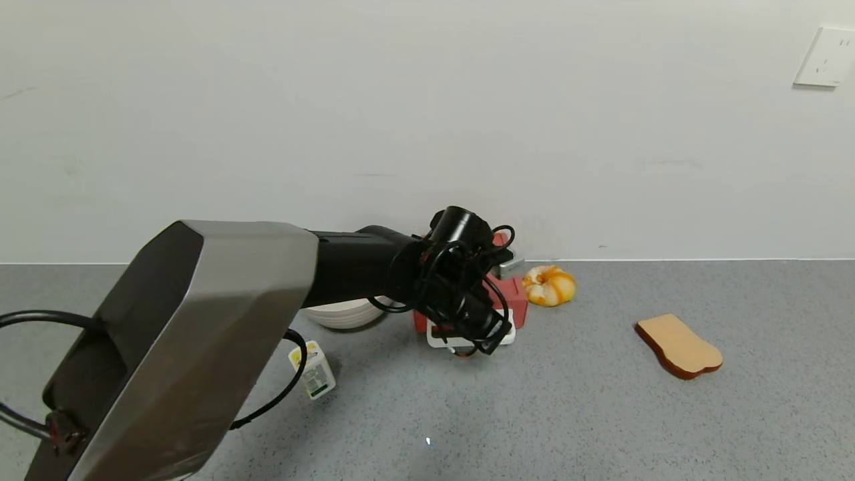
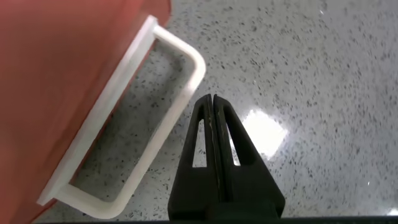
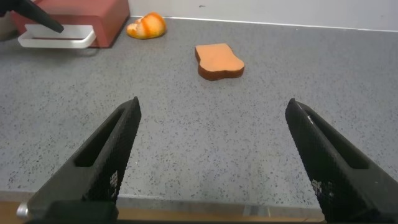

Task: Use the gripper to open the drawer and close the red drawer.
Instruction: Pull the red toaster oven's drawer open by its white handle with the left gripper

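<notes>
Silver-grey housing of the left arm fills the foreground, reaching out so the left gripper (image 2: 212,102) hangs with fingers pressed together on nothing, just outside the white loop handle (image 2: 163,118) — poised, I'd judge, to hook it. Most of the red drawer (image 1: 511,294) by the wall hides behind the cabled wrist — open or closed, I can't say; the right gripper (image 3: 211,155) waits spread wide and empty, well back.
</notes>
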Tool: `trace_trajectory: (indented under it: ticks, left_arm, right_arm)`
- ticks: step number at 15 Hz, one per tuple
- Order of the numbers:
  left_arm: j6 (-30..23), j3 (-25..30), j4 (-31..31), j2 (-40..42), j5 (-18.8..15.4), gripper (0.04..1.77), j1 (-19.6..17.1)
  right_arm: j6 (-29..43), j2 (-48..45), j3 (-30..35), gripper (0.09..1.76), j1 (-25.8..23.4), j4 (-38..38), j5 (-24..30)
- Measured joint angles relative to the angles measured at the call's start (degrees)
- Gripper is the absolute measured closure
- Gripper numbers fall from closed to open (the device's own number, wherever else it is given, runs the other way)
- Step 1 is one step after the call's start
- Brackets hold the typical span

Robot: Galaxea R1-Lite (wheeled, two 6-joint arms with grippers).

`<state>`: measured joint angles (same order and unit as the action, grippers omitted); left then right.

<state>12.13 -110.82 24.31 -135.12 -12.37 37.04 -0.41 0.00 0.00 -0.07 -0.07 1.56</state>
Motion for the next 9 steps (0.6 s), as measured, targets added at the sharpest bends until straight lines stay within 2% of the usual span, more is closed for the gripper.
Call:
trace_trajectory:
  ticks: [2, 5, 9]
  left_arm:
    - [-5.91, -1.06, -0.66, -0.66, 1.61, 1.7, 0.01]
    - [-13.23, -1.91, -1.62, -1.6, 7.95, 1.7, 0.67]
    - [-19.2, -2.05, -1.52, -2.43, 11.08, 1.7, 1.63]
  right_arm:
    - [0.0, 0.0, 0.0, 0.14, 0.0, 0.0, -0.02]
    - [-0.02, 0.0, 0.0, 0.14, 0.05, 0.0, -0.02]
    - [0.01, 0.0, 0.0, 0.14, 0.0, 0.0, -0.02]
